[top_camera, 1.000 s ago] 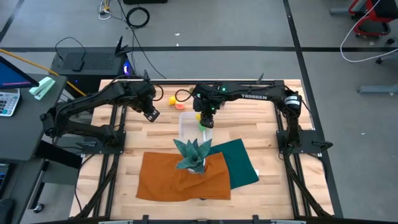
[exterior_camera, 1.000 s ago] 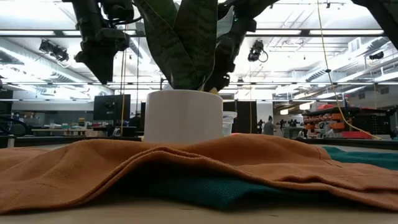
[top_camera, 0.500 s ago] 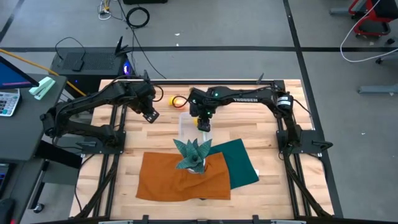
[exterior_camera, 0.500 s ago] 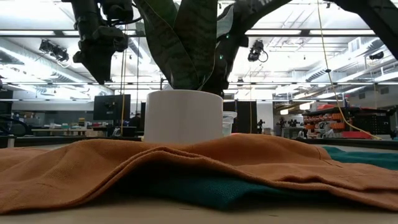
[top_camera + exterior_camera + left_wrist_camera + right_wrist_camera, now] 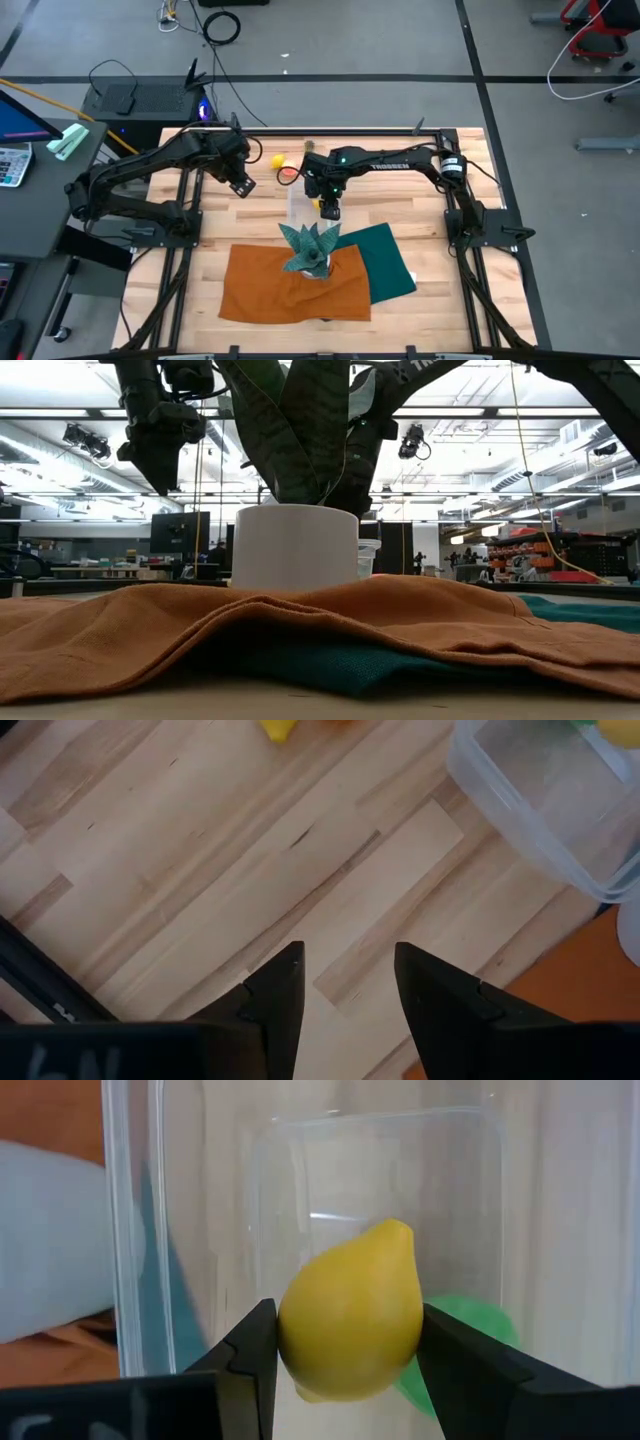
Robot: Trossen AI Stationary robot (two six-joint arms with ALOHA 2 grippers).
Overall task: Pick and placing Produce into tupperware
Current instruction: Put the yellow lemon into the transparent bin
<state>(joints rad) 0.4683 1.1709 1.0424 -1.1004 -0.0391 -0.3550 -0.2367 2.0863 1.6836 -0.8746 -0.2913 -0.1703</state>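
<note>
A clear plastic container point(image 5: 303, 203) sits on the table just beyond the potted teal plant point(image 5: 310, 243). My right gripper point(image 5: 328, 207) hangs over it, shut on a yellow lemon-shaped toy point(image 5: 350, 1315). A green piece point(image 5: 468, 1328) lies inside the container point(image 5: 380, 1170) beneath the lemon. A yellow piece point(image 5: 277, 160) and an orange-red piece point(image 5: 289, 172) rest on the wood beyond the container. My left gripper point(image 5: 243, 185) hovers open over bare table point(image 5: 345, 985), to the left of the container point(image 5: 540, 790). In the low view the plant hides the container. My right gripper pinches the yellow lemon toy by its two sides point(image 5: 290, 1330), one finger point(image 5: 245, 1355) on each, coming from above and pointing down. The lemon is lifted clear above the container's floor, its pointed end point(image 5: 398, 1230) sticking out past the fingers.
An orange cloth point(image 5: 295, 285) and a teal cloth point(image 5: 385, 258) lie overlapping on the near half of the table, with the white plant pot point(image 5: 295, 545) standing on them. Bare wood lies to the left and right of the container.
My right gripper has lowered the yellow lemon a short way toward the container's floor. It has stayed shut on the lemon.
</note>
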